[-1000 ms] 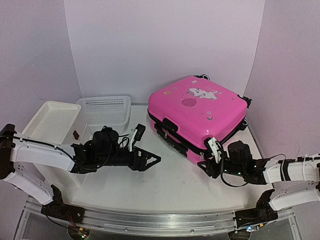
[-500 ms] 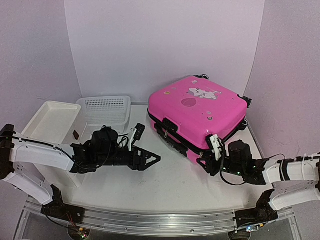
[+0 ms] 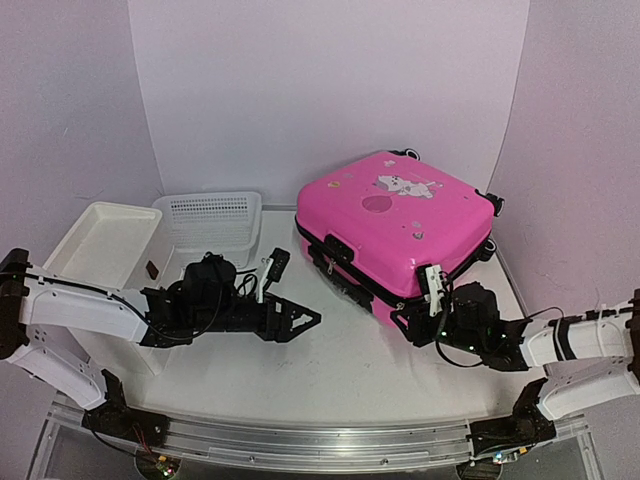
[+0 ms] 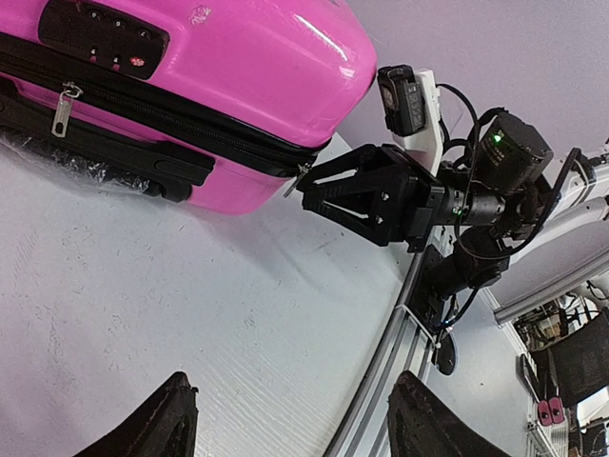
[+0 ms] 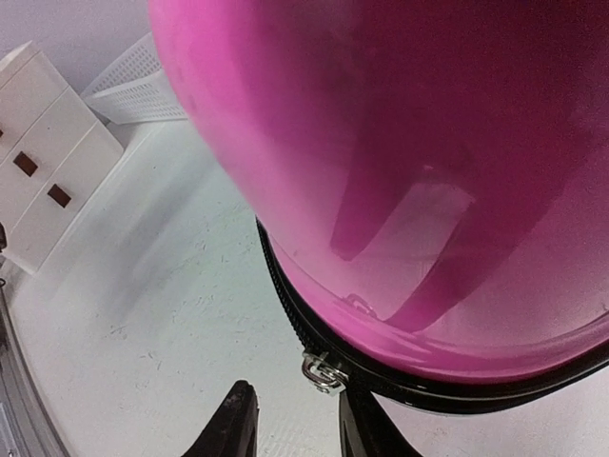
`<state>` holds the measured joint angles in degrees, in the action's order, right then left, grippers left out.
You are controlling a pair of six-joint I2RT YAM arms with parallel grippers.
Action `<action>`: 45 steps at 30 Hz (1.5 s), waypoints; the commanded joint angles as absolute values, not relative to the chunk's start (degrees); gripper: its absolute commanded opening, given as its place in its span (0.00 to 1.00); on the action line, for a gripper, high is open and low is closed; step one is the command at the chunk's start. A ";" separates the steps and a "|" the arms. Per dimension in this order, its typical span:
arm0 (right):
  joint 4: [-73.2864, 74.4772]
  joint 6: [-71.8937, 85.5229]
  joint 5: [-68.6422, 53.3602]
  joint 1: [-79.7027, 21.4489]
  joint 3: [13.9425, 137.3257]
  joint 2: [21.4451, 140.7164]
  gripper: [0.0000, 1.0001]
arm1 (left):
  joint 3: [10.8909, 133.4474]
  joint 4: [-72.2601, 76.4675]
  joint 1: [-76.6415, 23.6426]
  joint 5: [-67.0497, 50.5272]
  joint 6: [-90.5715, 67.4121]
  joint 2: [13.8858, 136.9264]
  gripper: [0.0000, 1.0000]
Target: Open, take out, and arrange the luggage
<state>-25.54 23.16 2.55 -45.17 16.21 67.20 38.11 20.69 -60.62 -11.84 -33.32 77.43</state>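
The pink luggage [image 3: 395,225] lies flat at the back right, zipped shut, its lock [image 4: 100,38] and black handle facing the left arm. My right gripper [image 3: 405,325] is at its near corner. In the right wrist view the luggage [image 5: 400,143] fills the upper frame, and a silver zipper pull [image 5: 322,371] hangs off the black zipper just ahead of the right gripper [image 5: 300,419]. The jaws stand narrowly apart with nothing between them. My left gripper [image 3: 300,320] hovers wide open over the table, its fingers [image 4: 176,424] holding nothing.
A white mesh basket [image 3: 210,220] sits at the back left, beside a white drawer unit [image 3: 100,245] with its top tray open. The metal rail [image 3: 300,440] runs along the near edge. A second zipper pull [image 4: 62,109] hangs by the lock.
My right gripper has pushed forward to the luggage's near corner and its jaws have narrowed. The left arm has not moved.
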 commanded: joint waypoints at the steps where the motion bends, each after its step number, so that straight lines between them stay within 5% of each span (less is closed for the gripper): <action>1: -33.22 27.28 16.49 -42.98 18.42 67.89 0.32 | 38.32 22.05 -60.29 -11.99 -34.01 75.61 0.69; 27: -23.82 43.20 27.33 -42.98 27.12 73.20 0.00 | 37.71 22.06 -60.25 -11.78 -34.44 75.95 0.69; 37: -2.05 42.43 28.73 -45.05 32.51 67.22 0.00 | 37.83 22.06 -60.22 -11.02 -33.93 76.46 0.69; 45: 33.95 27.78 24.31 -45.06 46.56 65.94 0.04 | 45.39 22.26 -59.81 -17.71 -25.90 84.37 0.69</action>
<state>13.32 36.32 20.51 -45.45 37.06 67.68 38.98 20.34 -60.14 -13.15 -32.84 80.27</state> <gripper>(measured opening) 0.007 0.700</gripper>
